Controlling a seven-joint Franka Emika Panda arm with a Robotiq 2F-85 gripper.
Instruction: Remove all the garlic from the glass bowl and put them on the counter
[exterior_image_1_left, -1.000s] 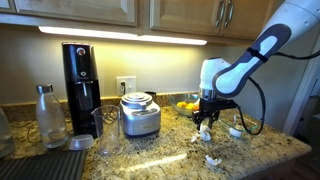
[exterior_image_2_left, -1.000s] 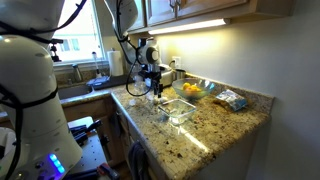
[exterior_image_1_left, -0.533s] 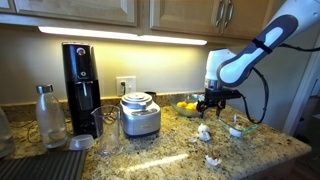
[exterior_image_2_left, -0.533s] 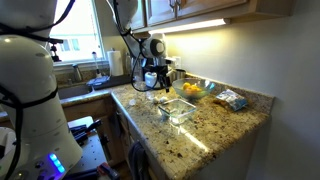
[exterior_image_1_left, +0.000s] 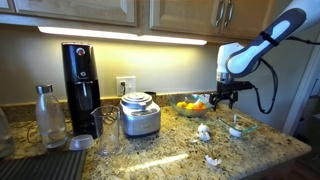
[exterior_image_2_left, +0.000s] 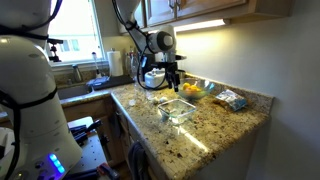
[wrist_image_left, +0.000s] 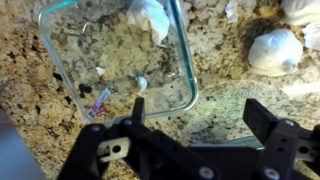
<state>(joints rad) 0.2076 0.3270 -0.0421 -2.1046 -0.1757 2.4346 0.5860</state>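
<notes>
The black two-fingered claw (wrist_image_left: 200, 116) hangs wide open and empty, raised above the glossy speckled tan-and-brown granite counter (wrist_image_left: 225, 62). Just ahead of it, toward the left of the wrist view, sits the clear, greenish glass bowl (wrist_image_left: 110, 62), with one white papery garlic bulb (wrist_image_left: 150, 16) inside at its far edge. Ahead to the right, two more garlic bulbs (wrist_image_left: 275, 50) lie on the counter. Beyond the claw in an exterior view stands a bowl of orange and yellow fruit (exterior_image_1_left: 190, 105).

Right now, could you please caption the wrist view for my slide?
Open claw by the glass bowl; one garlic inside, another garlic on the counter.
</notes>
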